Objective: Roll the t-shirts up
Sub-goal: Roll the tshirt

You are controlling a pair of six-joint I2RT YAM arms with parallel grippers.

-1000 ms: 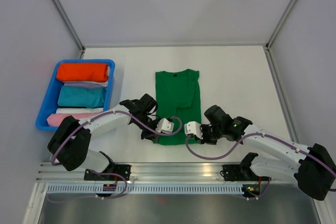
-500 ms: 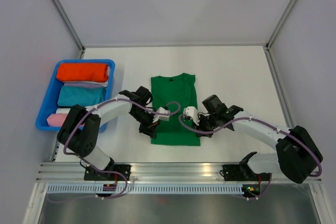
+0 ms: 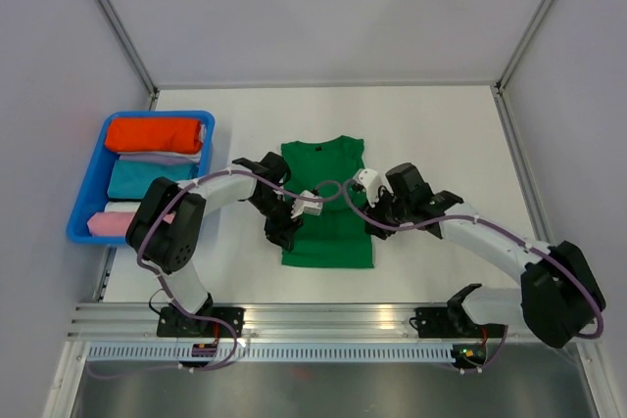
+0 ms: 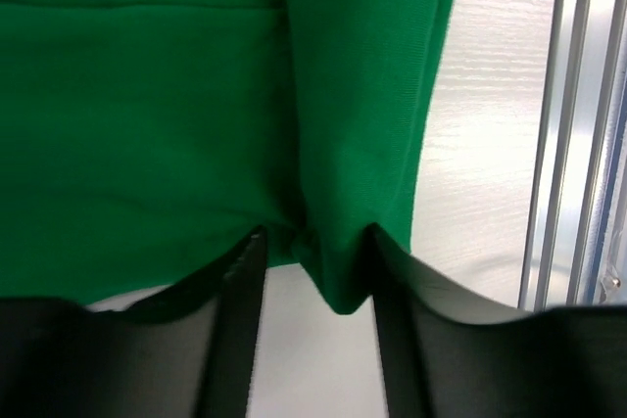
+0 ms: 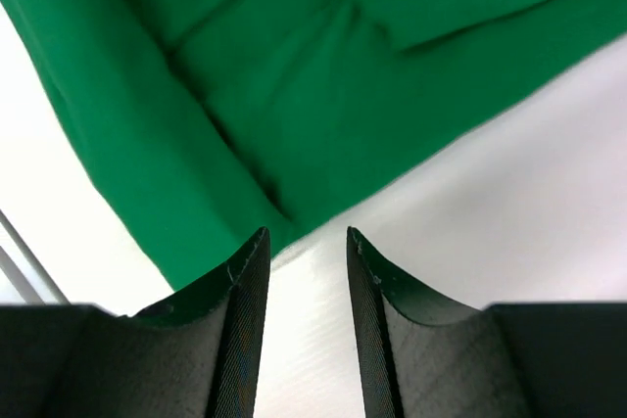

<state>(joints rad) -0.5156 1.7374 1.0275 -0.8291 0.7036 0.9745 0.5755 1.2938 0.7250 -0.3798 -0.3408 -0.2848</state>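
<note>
Both long edges of t-shirt [image 3: 326, 208] flanked, one end effector per side, towards the hem end. We see t-shirt flat on mid-tabletop [image 3: 441, 134], collar far, sleeves tucked in, narrow strip. Left end effector [image 4: 313, 232]: jaws parted, cloth fold lying between them, not pinched as far as we can tell. Right end effector [image 5: 308, 232]: jaws parted, empty, just beside cloth edge, bare tabletop in gap. We judge lengthwise fold done, roll just begun, most rolling left. Blue bin [image 3: 88, 208] at left holds orange-red bundle [image 3: 154, 134], teal bundle [image 3: 152, 180].
</note>
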